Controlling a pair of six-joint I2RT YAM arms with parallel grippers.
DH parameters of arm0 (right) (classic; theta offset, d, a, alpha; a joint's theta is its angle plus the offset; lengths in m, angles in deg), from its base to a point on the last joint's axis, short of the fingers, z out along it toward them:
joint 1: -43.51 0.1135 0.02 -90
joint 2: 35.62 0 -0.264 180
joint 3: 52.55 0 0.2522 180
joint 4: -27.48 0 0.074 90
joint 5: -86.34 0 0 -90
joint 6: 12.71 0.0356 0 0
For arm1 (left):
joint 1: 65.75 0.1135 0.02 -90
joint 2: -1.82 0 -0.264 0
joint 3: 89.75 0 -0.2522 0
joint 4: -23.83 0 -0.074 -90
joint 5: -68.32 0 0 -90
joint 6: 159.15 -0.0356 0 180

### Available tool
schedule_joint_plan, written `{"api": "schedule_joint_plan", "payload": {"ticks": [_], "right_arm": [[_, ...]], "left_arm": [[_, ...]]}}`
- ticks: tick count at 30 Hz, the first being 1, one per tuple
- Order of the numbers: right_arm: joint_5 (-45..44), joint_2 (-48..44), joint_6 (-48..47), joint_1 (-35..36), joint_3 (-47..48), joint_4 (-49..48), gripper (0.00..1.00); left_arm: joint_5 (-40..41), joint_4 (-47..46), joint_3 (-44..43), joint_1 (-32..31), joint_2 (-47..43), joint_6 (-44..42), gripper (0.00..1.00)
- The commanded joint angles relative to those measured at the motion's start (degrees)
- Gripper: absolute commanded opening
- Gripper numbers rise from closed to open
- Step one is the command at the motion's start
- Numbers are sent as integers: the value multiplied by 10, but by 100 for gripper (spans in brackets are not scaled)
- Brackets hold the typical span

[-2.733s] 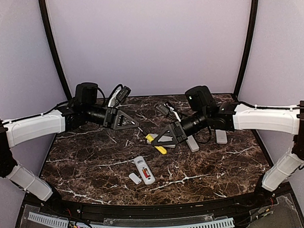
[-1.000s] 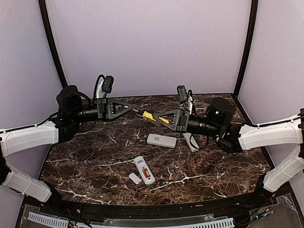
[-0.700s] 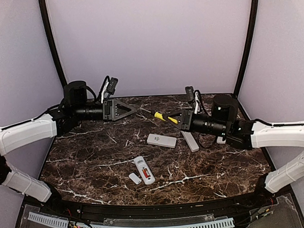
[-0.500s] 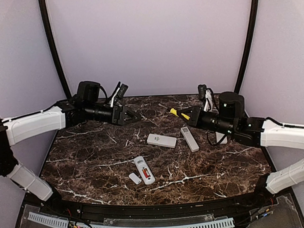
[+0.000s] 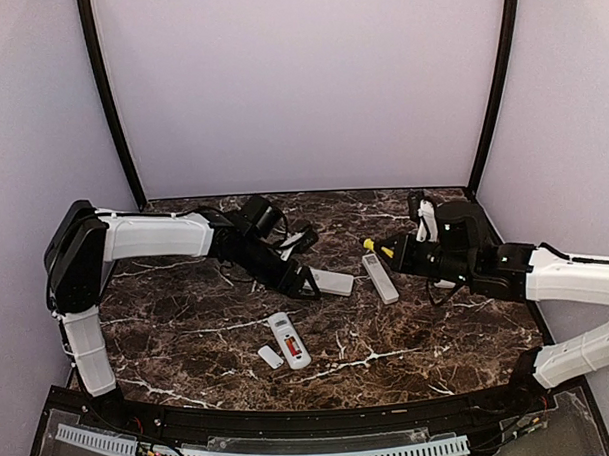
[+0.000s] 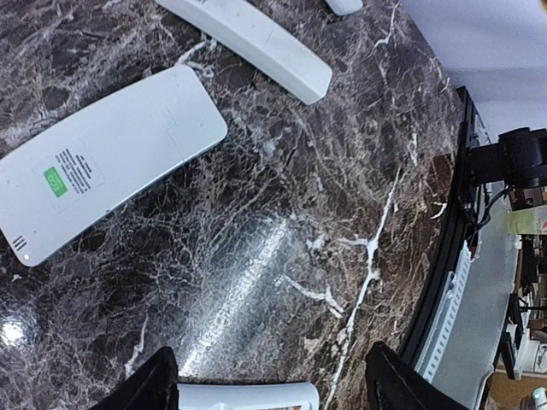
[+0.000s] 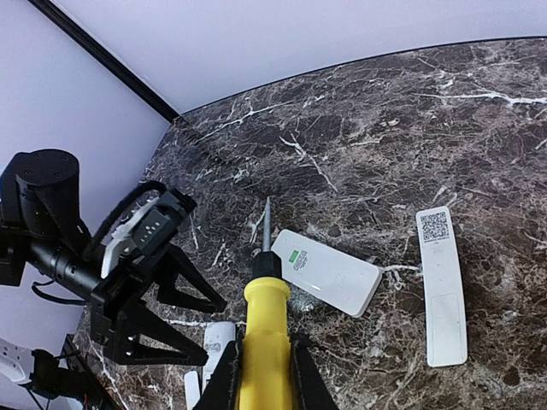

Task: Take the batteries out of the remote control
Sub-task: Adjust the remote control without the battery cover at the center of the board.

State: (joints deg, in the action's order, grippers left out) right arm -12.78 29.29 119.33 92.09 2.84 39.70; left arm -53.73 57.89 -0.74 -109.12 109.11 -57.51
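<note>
The left gripper (image 5: 307,285) hovers wide open and empty just beside a face-down remote (image 5: 331,281). The right gripper (image 5: 393,252) clamps the yellow screwdriver (image 7: 265,316). Nearer the arm bases than the left gripper lies the opened remote (image 5: 281,324), its cover (image 5: 270,357) off. The batteries (image 5: 291,345) sit inside it, so unloading looks not yet begun.

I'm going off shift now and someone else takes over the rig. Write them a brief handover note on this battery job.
Left gripper: open, empty, low beside the green-stickered remote.
Right gripper: shut on the yellow screwdriver.
Open remote lies near the front, its cover beside it.
Done: that cover is off.
Left: lift out the orange battery inside it.
</note>
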Motion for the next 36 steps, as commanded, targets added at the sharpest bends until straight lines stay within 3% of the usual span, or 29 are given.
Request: {"api": "schedule_joint_plan", "payload": {"ticks": [1,20,36], "right_arm": [[-18,-17,-9,-7,-8,-4,0],[-12,-18,10,-8,-22,-14,0],[1,-10,24,-9,-26,-18,0]], "left_arm": [[29,57,-28,-13,33,-24,74],[76,127,-16,-14,79,-65,78],[71,138,83,-14,-10,-53,79]]}}
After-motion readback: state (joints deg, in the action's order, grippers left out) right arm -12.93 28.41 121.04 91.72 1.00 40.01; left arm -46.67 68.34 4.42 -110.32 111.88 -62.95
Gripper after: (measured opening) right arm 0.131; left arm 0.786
